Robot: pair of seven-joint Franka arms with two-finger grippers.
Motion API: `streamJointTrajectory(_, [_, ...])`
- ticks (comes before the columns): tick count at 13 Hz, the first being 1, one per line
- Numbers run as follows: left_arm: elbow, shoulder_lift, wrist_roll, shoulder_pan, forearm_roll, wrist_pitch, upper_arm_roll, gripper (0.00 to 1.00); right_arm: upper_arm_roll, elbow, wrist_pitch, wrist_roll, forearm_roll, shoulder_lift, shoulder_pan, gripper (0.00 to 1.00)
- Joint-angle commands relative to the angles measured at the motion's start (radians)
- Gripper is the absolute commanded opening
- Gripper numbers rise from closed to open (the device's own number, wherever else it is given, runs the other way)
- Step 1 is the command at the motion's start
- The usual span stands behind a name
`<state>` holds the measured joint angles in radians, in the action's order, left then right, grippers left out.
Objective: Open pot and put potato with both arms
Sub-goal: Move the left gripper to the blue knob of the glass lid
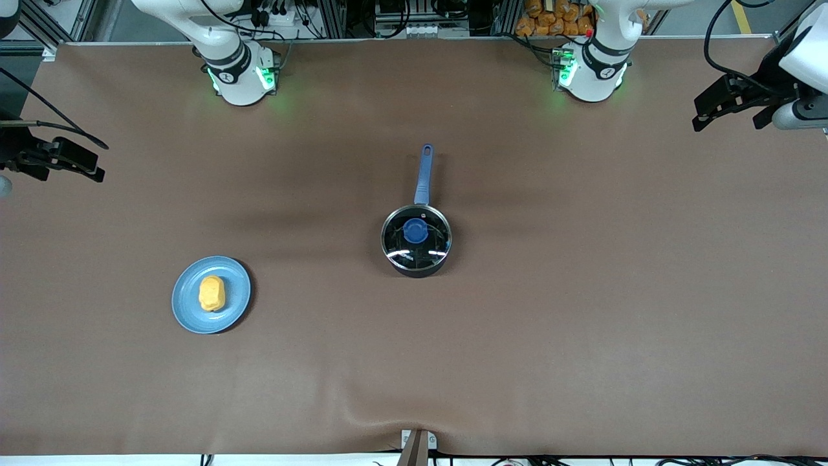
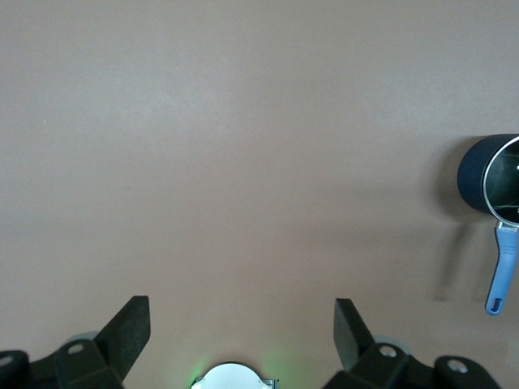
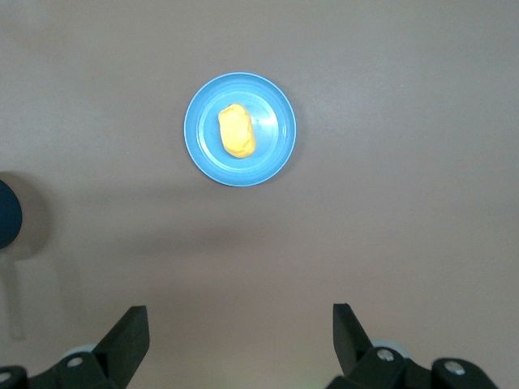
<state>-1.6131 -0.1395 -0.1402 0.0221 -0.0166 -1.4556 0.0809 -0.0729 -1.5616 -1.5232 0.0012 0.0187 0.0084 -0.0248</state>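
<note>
The black pot (image 1: 416, 241) stands mid-table with its glass lid and blue knob (image 1: 415, 230) on, and its blue handle (image 1: 424, 173) points toward the robot bases. The potato (image 1: 212, 292) lies on a light-blue plate (image 1: 187, 314) toward the right arm's end, nearer the front camera than the pot. My right gripper (image 1: 100, 162) is open and empty, high over the right arm's end of the table. My left gripper (image 1: 702, 115) is open and empty, high over the left arm's end. The right wrist view shows its gripper (image 3: 241, 328), the potato (image 3: 237, 131) and the plate (image 3: 276, 162). The left wrist view shows its gripper (image 2: 242, 324) and the pot (image 2: 478, 174).
A brown cloth (image 1: 582, 310) covers the whole table. The two arm bases (image 1: 242, 74) (image 1: 592, 71) stand along the edge farthest from the front camera. A small bracket (image 1: 417, 443) sits at the table edge nearest the front camera.
</note>
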Motion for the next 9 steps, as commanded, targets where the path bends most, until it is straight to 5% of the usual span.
streamJointTrajectory(1, [0.022,-0.003,-0.001,-0.005,0.012,0.021,0.010,1.00,0.012,0.001,-0.005,-0.003,-0.002,-0.004,0.014,1.00])
streamJointTrajectory(5, [0.087,0.092,-0.001,0.013,0.017,0.020,0.013,1.00,0.012,0.002,-0.005,-0.004,0.000,-0.004,0.016,1.00])
streamJointTrajectory(9, [0.116,0.262,-0.076,0.103,0.003,-0.081,0.092,1.00,0.012,0.000,-0.005,-0.004,0.000,-0.002,0.014,1.00])
